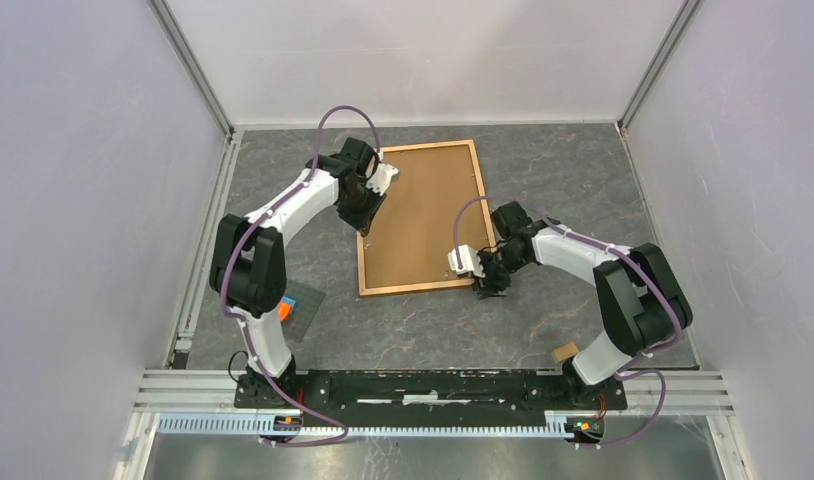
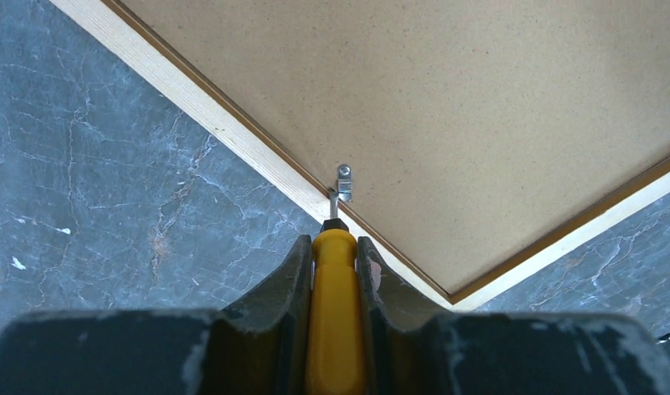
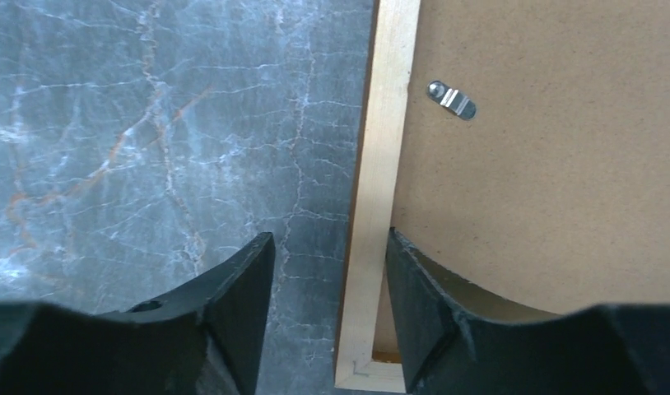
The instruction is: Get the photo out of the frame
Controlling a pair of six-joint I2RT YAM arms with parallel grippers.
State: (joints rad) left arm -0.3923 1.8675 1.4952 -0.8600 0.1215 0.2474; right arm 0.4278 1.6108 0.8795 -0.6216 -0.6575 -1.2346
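Note:
The frame (image 1: 423,215) lies face down on the marble table, its brown backing board (image 2: 447,107) facing up. The photo is hidden under that board. My left gripper (image 2: 336,247) is shut on a yellow-handled screwdriver (image 2: 336,321). The screwdriver's metal tip touches a small clip (image 2: 343,183) at the frame's left border (image 2: 233,136). My right gripper (image 3: 330,263) stands open over the frame's near right corner. The pale wooden border (image 3: 381,164) runs between its fingers, one over the board and one over the table. Another clip (image 3: 452,99) lies flat on the board just ahead.
A small grey plate with an orange block (image 1: 293,308) sits by the left arm's base. A small tan block (image 1: 565,351) lies near the right arm's base. Enclosure walls surround the table on three sides.

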